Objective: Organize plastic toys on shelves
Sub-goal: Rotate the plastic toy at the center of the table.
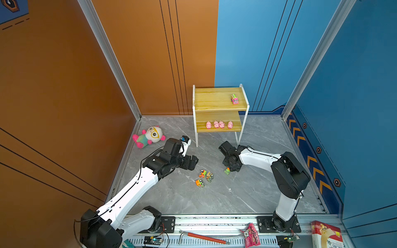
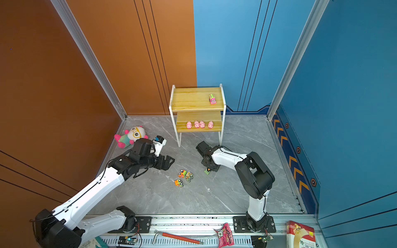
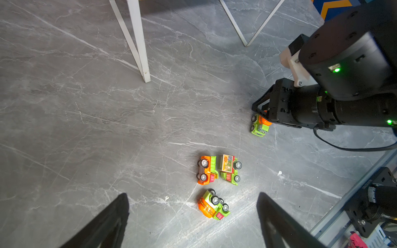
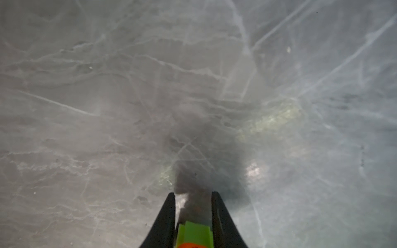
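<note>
Four tiny pink plastic pig figures [image 1: 216, 124] on the lower board [image 1: 219, 117] of one two-tier wooden rack [image 1: 196, 133] with a white metal frame. Five tiny plastic toy trucks [image 1: 199, 183]: one pink truck [image 1: 234, 99] on the upper board [image 1: 214, 98], three orange-and-green trucks [image 1: 202, 173] clustered on the grey counter [image 1: 257, 193] at six o'clock of the rack, one green-and-orange truck [image 1: 227, 171] at three o'clock of that cluster. One white-headed plush doll [image 1: 150, 135].

Glossy plastic trucks [image 3: 207, 170], smooth marble-look floor [image 3: 86, 128], matt wood shelves [image 1: 214, 101] w/ metal frame [image 1: 195, 128].

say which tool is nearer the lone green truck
Right. The right tool is shut on the green truck; the left tool hangs open, apart, by the three other trucks.
</note>
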Controlling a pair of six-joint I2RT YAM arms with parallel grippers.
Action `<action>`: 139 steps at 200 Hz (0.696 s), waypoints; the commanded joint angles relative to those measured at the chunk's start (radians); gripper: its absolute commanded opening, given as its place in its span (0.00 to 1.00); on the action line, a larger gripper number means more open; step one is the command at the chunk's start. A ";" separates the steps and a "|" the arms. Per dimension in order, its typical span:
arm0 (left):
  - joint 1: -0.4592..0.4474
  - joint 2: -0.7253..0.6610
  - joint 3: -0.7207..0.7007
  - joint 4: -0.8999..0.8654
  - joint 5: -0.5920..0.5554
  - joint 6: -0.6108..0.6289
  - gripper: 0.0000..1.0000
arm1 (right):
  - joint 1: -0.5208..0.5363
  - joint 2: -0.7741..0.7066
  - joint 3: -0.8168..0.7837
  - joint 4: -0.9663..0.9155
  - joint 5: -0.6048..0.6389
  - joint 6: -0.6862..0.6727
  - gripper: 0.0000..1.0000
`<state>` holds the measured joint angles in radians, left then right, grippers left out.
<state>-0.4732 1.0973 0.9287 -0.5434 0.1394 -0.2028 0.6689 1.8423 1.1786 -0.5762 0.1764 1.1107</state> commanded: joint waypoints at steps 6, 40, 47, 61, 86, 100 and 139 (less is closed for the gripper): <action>0.019 -0.013 -0.014 0.007 0.024 -0.009 0.93 | 0.017 0.011 0.071 -0.040 0.031 -0.224 0.30; 0.036 -0.014 -0.016 0.015 0.034 -0.014 0.93 | 0.026 0.022 0.130 -0.010 0.080 -0.455 0.37; 0.042 -0.014 -0.016 0.017 0.038 -0.015 0.93 | 0.026 0.030 0.141 -0.003 0.073 -0.502 0.38; 0.053 -0.015 -0.018 0.022 0.046 -0.019 0.93 | 0.055 0.038 0.153 0.004 0.089 -0.569 0.41; 0.062 -0.020 -0.022 0.023 0.043 -0.021 0.93 | 0.052 -0.014 0.135 0.022 0.158 -0.618 0.51; 0.065 -0.021 -0.022 0.025 0.040 -0.021 0.93 | 0.043 -0.066 0.117 0.027 0.190 -0.615 0.54; 0.074 -0.029 -0.022 0.030 0.041 -0.027 0.94 | 0.056 -0.232 0.010 0.029 0.301 -0.429 0.63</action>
<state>-0.4122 1.0908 0.9184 -0.5278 0.1627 -0.2142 0.7181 1.7237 1.2419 -0.5465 0.3592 0.5674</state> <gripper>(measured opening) 0.937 0.612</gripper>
